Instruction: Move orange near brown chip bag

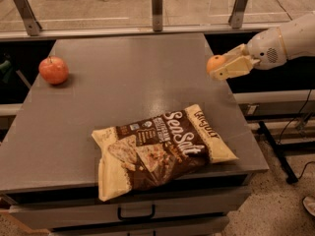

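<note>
My gripper (220, 67) reaches in from the right and is shut on the small round orange (215, 63), holding it in the air just over the table's right edge. The brown chip bag (162, 149) with white "Sea Salt" lettering lies flat at the front of the table, below and left of the gripper, its corner hanging over the front edge.
A larger red-orange apple (53, 70) with a stem sits at the table's far left. The grey table (128, 77) has a drawer front with a handle (136, 213) below. Metal rail posts (156, 8) stand along the back edge.
</note>
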Action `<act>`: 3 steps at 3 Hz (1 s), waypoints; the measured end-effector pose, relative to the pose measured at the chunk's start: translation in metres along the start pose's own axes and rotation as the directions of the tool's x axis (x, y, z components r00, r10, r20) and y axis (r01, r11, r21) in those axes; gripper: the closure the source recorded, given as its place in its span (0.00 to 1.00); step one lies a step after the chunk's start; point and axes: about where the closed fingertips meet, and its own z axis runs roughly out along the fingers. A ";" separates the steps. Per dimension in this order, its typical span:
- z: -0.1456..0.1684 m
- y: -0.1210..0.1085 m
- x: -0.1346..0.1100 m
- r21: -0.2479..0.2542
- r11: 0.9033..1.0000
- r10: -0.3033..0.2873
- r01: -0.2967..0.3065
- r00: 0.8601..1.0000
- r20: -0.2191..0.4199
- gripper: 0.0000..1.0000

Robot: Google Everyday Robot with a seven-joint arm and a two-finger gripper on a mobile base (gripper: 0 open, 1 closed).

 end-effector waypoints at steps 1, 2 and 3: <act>0.005 0.016 0.023 -0.083 0.996 -0.013 0.012 1.000 -0.020 1.00; 0.016 0.027 0.039 -0.143 0.989 -0.035 0.030 0.999 -0.033 0.83; 0.020 0.034 0.050 -0.184 0.982 -0.050 0.042 0.998 -0.038 0.59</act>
